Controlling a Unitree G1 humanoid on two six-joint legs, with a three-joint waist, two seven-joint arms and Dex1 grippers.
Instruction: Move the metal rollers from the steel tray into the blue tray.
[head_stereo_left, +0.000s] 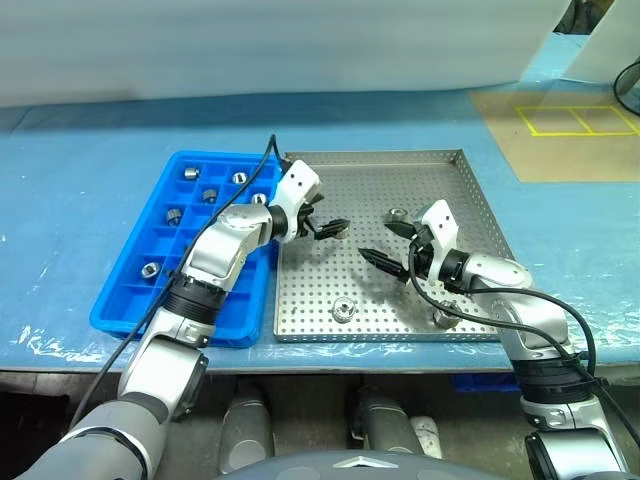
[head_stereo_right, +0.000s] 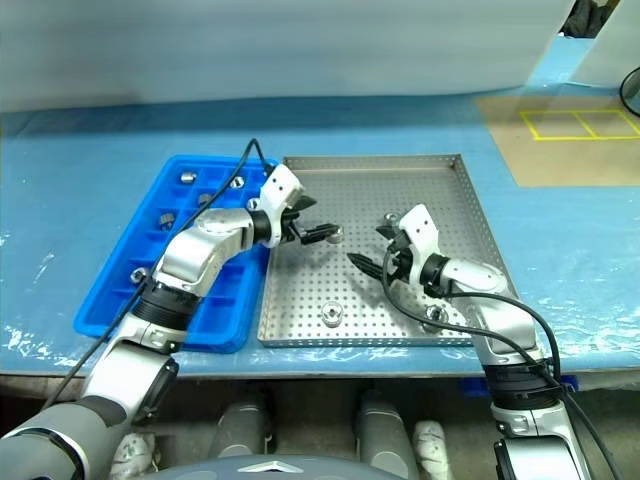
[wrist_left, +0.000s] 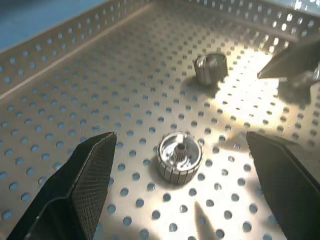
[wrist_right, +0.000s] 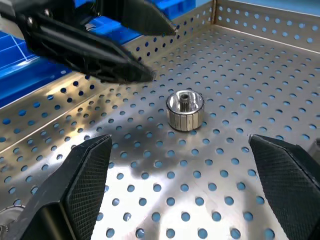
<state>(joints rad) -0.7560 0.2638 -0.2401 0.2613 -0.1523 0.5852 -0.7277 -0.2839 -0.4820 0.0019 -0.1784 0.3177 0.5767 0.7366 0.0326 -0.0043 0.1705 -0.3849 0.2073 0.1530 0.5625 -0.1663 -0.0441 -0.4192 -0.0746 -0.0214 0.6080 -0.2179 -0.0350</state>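
1. Left pincer (head_stereo_left: 325, 226) hangs spread apart and empty over the steel tray (head_stereo_left: 470, 190), near its edge beside the blue tray (head_stereo_left: 120, 310).
2. Right pincer (head_stereo_left: 388, 246) faces it, also apart and empty.
3. Between them, one roller (wrist_left: 179, 157) stands upright, hole up.
4. Others (head_stereo_left: 343, 310) sit near the tray's front edge; several (head_stereo_left: 150, 269) already fill blue compartments.

Both tools, the left tool (head_stereo_right: 322, 231) and the right tool (head_stereo_right: 373, 247), hover with fingers spread above the steel tray (head_stereo_right: 440, 192). Metal rollers (head_stereo_right: 331, 316) lie there. Others sit in the blue tray (head_stereo_right: 110, 290) alongside.
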